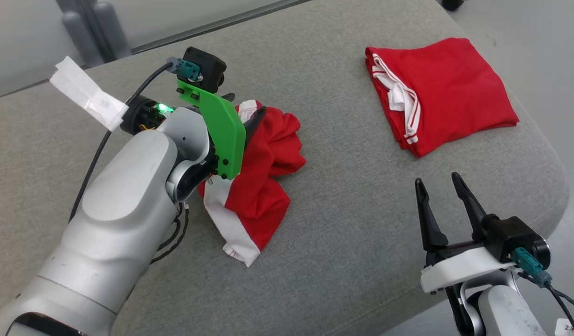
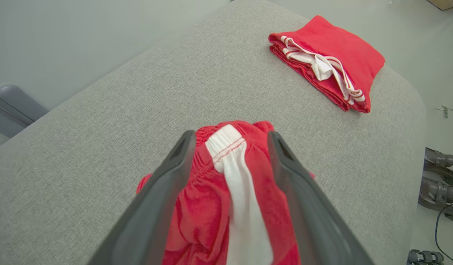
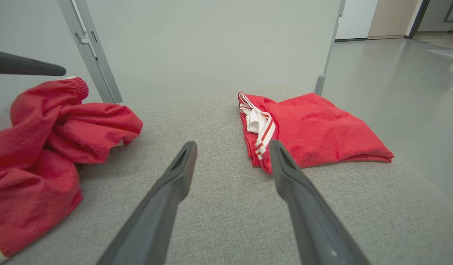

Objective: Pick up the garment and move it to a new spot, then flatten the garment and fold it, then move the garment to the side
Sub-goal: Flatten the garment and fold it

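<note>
Crumpled red shorts (image 1: 263,186) lie left of centre on the table (image 1: 338,210). Left claw (image 2: 230,135): fingers apart, straddling the white-striped waistband, not yet clamped. Best to close deep on the bunched elastic, then lift straight. Right claw (image 1: 436,179): apart, empty, short of the folded red garment (image 1: 454,88)

we see the crumpled garment (image 1: 263,186) as soft red cloth, matt and a little fuzzy, with a smoother white band and a gathered elastic waist; the folded garment (image 1: 450,88) is the same matt cloth; the cushion (image 1: 342,224) wears a coarse grey weave; the left gripper (image 2: 230,135) and right gripper (image 3: 232,144) have fingers (image 3: 163,206) of dark matt plastic; the green bracket (image 1: 224,130) looks like smooth plastic; the forearm shell (image 1: 123,210) is pale and faintly glossy; the tag (image 1: 88,98) looks like paper; the shoes (image 2: 434,191) shine.
</note>
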